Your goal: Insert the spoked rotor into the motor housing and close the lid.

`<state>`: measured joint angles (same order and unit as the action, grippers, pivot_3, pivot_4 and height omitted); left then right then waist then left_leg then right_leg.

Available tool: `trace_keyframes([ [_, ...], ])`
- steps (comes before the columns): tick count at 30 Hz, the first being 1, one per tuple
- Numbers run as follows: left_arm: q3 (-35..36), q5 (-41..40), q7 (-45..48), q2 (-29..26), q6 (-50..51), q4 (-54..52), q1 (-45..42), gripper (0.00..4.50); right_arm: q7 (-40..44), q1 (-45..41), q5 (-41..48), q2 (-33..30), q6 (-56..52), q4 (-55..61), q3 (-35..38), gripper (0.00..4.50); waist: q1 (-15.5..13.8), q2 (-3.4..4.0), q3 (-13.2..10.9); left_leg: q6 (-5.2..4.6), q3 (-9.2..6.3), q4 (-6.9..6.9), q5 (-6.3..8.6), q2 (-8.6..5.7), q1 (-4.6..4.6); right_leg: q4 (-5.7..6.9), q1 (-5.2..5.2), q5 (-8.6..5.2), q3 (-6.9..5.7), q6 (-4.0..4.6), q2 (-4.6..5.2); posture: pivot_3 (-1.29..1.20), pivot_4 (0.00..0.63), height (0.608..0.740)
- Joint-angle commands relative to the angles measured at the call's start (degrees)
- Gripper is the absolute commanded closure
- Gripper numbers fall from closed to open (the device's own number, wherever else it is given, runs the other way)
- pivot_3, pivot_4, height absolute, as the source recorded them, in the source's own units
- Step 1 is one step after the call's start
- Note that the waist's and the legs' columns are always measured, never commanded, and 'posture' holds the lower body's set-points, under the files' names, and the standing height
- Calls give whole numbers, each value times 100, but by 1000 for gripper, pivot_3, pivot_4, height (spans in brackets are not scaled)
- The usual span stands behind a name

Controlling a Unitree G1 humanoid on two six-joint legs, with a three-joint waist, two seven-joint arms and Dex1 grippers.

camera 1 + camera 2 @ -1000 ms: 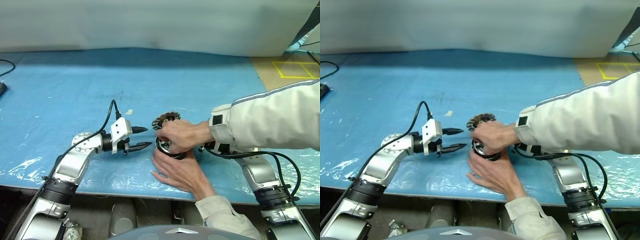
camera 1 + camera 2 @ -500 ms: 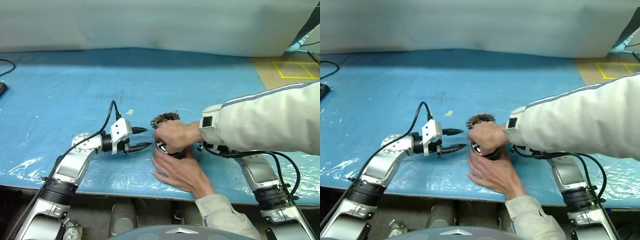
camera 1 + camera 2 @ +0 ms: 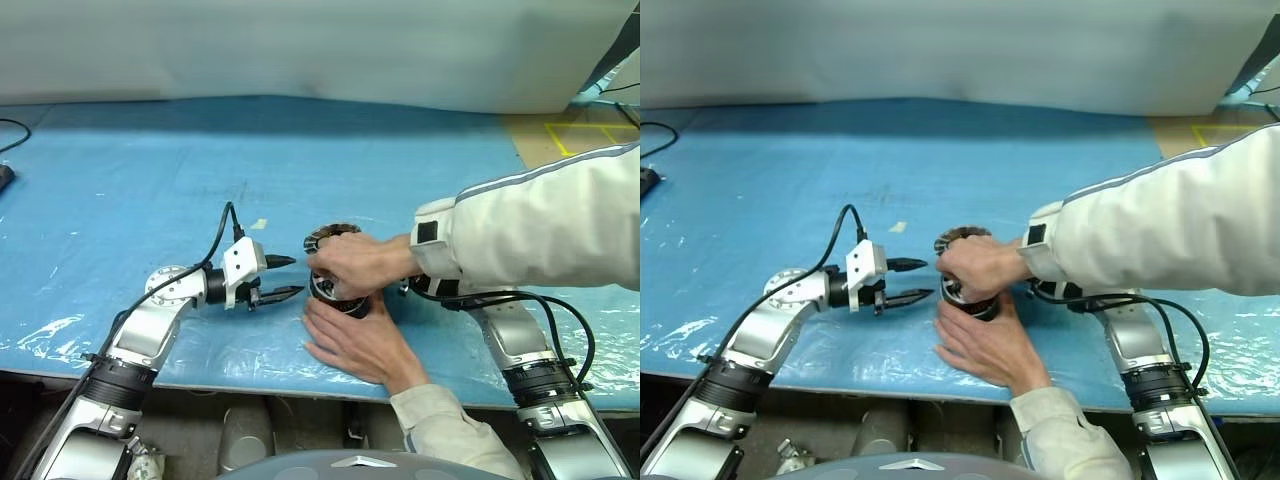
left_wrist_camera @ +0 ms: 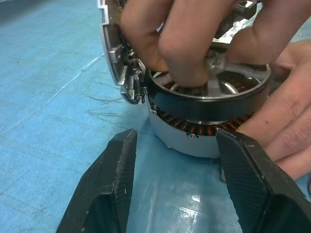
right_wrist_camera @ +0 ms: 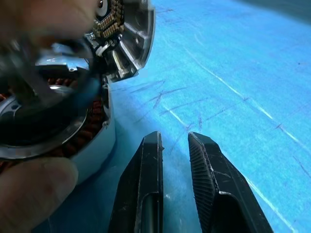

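Insertion is judged under way, done by a person's hands point(image 3: 360, 268). Left gripper point(image 3: 285, 276) is held beside the housing point(image 4: 194, 141), jaws well apart and empty. The rotor point(image 4: 214, 99) is pressed partway into the housing's copper windings; the lid point(image 4: 119, 68) is tilted just behind. Right gripper point(image 5: 175, 160) is nearly closed, empty. Seating, then lidding, is called for.

The motor housing point(image 4: 194, 138), just ahead of the black fingers point(image 4: 112, 189), is matt silver metal ringed with copper-orange windings. The spoked rotor point(image 4: 214, 94) has a smooth dark rim and glossy silver spokes. The lid point(image 5: 133, 34) is dull grey metal. The blue table cover point(image 5: 233, 73) looks scuffed, faintly shiny plastic.
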<state>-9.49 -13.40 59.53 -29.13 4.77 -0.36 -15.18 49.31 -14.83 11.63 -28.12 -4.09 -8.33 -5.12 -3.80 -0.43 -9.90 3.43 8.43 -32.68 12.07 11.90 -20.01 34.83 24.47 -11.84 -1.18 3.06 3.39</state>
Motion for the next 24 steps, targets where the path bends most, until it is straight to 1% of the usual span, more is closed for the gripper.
trace_keyframes([
  [1,6,6,-26,29,-113,-33,-57,1766,38,-63,15,-14,241,-8,118,3623,0,0,0,0,0,0,0,0,0,0,0,0,0,0,0,0,150,740],
  [15,59,34,-126,110,-268,8,78,1766,125,-32,1,-46,451,-197,136,3623,0,0,0,-2,0,-2,0,0,-1,1,0,0,0,0,0,0,150,740],
  [24,77,101,-200,149,-523,308,50,1766,90,-109,-38,-107,567,-364,195,3623,1,0,0,-2,0,-3,0,0,-1,1,0,0,0,0,0,0,150,740],
])
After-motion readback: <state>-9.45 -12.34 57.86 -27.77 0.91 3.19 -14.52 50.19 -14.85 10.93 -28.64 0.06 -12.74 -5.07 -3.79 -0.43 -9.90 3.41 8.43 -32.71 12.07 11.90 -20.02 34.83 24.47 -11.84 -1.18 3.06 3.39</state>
